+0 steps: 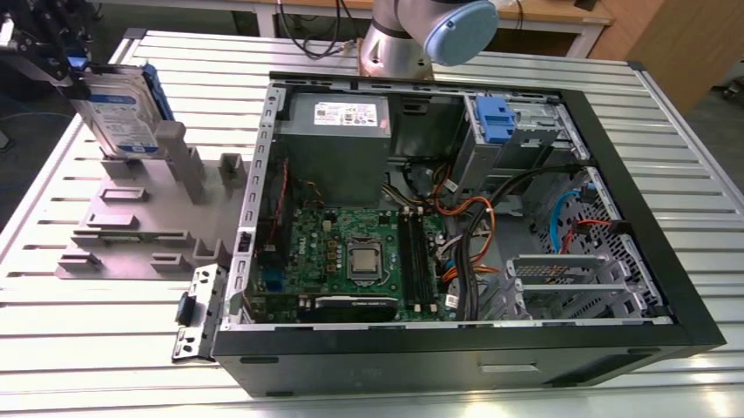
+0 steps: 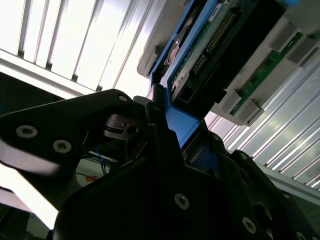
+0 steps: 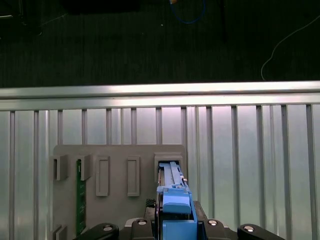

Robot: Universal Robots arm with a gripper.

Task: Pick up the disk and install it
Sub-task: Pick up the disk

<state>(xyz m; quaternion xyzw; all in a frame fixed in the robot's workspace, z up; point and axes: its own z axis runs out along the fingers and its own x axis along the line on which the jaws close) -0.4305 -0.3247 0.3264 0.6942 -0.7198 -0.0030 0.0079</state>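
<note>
Gripper (image 1: 77, 80) clenched on blue-framed top edge of disk (image 1: 122, 122); disk stands upright in grey holder (image 1: 128, 235) slot right below gripper.

Silver metal disk (image 1: 117, 109) with paper label and blue plastic frame, matt grey plastic holder (image 1: 128, 235), shiny ribbed metal surface (image 1: 651, 113)

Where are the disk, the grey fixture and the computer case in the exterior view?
the disk (image 1: 120, 115): exterior view, on its white-and-blue label.
the grey fixture (image 1: 163, 218): exterior view, on its flat base.
the computer case (image 1: 465, 359): exterior view, on its black outer wall.
</note>
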